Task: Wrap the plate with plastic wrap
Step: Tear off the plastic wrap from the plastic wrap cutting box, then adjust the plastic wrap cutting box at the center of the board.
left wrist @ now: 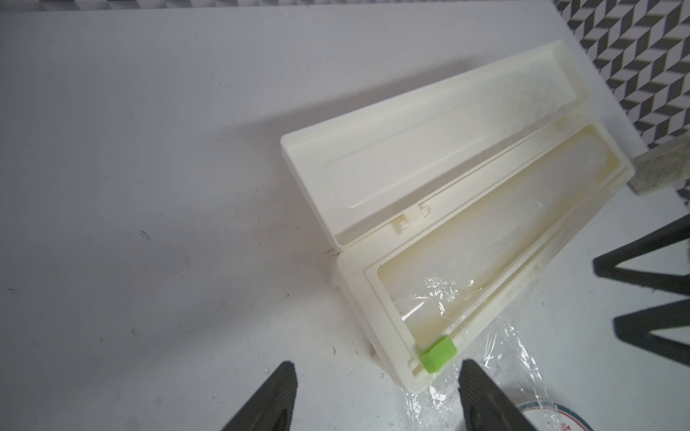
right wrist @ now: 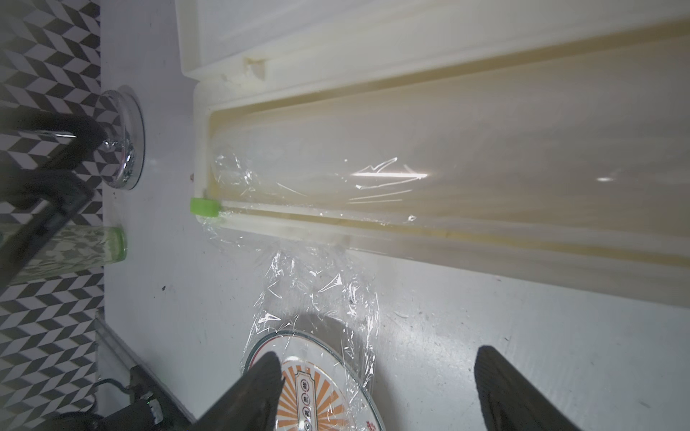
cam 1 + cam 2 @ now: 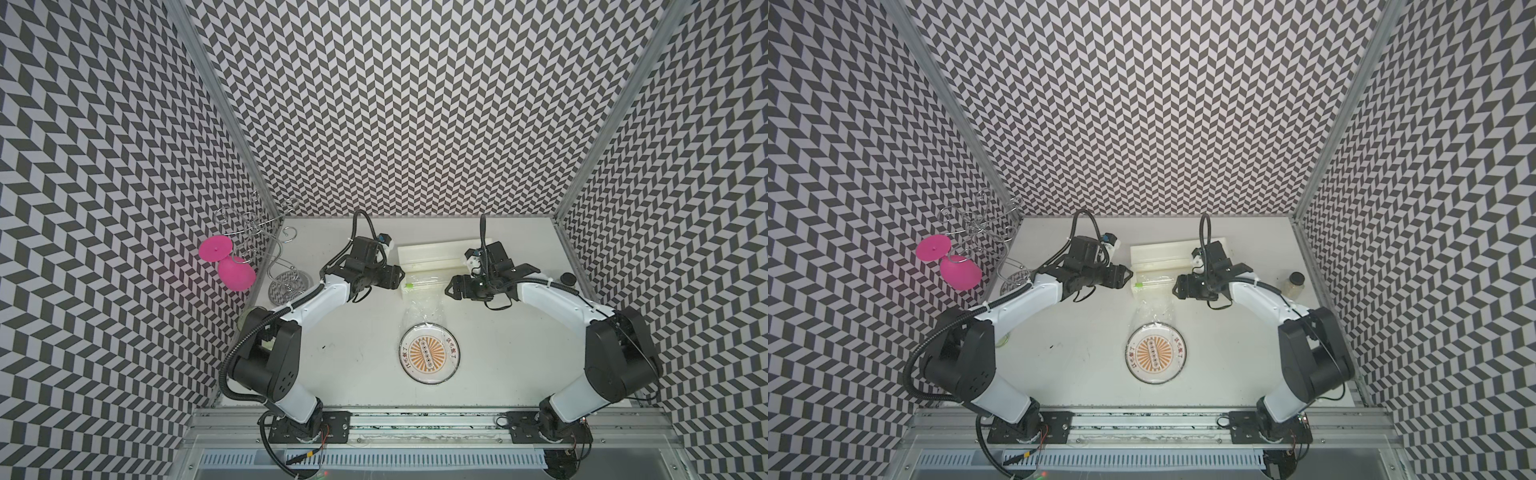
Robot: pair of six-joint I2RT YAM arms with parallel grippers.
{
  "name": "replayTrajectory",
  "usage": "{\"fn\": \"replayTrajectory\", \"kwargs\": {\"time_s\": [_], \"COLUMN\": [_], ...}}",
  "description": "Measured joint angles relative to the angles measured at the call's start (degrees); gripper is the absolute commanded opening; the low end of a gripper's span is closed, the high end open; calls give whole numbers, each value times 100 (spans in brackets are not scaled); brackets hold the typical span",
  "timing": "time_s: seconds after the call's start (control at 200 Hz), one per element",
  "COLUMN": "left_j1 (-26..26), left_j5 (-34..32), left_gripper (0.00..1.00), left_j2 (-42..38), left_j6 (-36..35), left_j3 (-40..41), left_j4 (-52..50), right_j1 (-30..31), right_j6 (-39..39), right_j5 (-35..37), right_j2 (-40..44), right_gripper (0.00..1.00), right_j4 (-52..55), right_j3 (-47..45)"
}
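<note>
The plate (image 3: 430, 353) (image 3: 1156, 353), white with an orange sunburst centre, lies flat on the table in front of the dispenser box (image 3: 436, 257). Crinkly plastic wrap (image 3: 424, 307) (image 2: 317, 291) runs from the box's front edge down over the plate (image 2: 321, 392) and covers its far part. My left gripper (image 3: 398, 279) (image 1: 377, 367) hovers open by the box's left end, near the green tab (image 1: 438, 352), holding nothing. My right gripper (image 3: 451, 286) (image 2: 377, 354) stands open to the right of the wrap, above the box's front edge, with nothing between its fingers.
The dispenser box (image 1: 448, 224) lies open with its lid folded back. A wire stand (image 3: 270, 245) with pink glasses (image 3: 235, 270) and a round metal base (image 3: 289, 286) stands at the back left. A small jar (image 3: 1293, 282) sits at the right wall, a green-tinted glass (image 2: 74, 250) at the left.
</note>
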State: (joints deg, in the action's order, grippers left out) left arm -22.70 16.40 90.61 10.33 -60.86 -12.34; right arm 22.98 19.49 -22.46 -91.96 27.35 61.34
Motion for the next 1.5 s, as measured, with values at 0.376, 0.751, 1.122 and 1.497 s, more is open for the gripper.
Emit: {"fn": "replayTrajectory", "kwargs": {"time_s": [0.376,0.751,1.122,1.497], "left_j1": [92,-52,-90,-83], "left_j5": [551,706,846,887], "left_gripper": [71,69,62,57], "left_j2": [363,903,1631,2319], "left_j6": [612,828,1064,1075], "left_j3": [203,151,-385,-1316], "left_j4": [542,769,964,946], "right_j1": [302,369,173,-149], "right_j6": [170,485,586,608], "right_j5": [-610,-431,122,452], "right_j2": [-1084,-769,-240,-264], "right_gripper": [55,7,5,11], "right_j4": [-1209,-1797,-1403,-1231], "right_j3": [85,-737,-1427,-1327]}}
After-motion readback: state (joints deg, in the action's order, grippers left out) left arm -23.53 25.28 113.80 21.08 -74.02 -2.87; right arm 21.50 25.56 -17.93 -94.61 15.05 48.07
